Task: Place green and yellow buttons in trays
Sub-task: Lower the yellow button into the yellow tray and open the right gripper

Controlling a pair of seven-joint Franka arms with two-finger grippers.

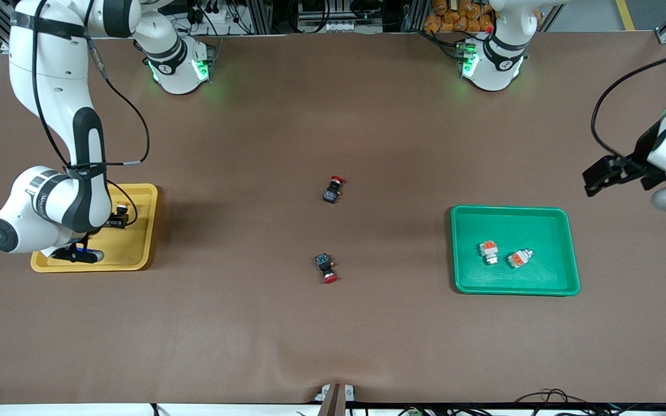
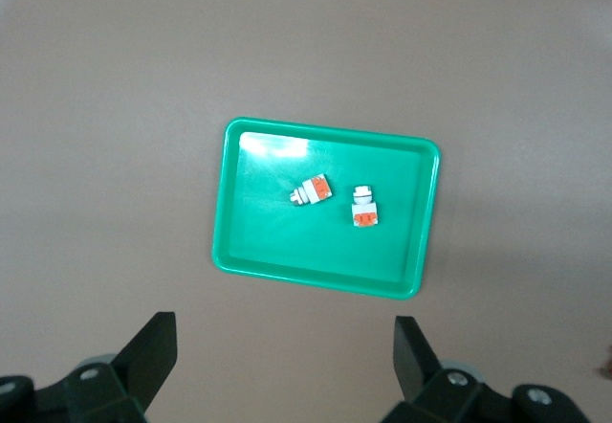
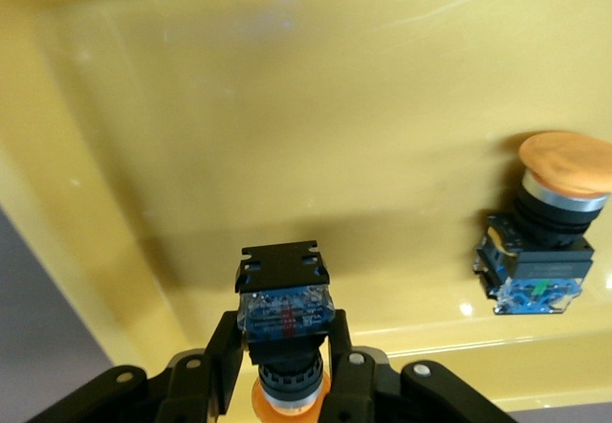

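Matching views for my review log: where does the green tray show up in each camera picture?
Front view: green tray lies toward the left arm's end of the table, two white-and-orange buttons in it.
Left wrist view: green tray fills the middle, beneath the open left hand.
Right wrist view: not in it; only the yellow tray.
Shared landmark: the button pair.

Front camera high overhead; wrist cameras look down on trays.

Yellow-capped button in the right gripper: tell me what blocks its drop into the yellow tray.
Nothing visible. The right gripper holds the yellow-capped button over bare floor of the yellow tray; the other yellow-capped button lies apart, beside it.
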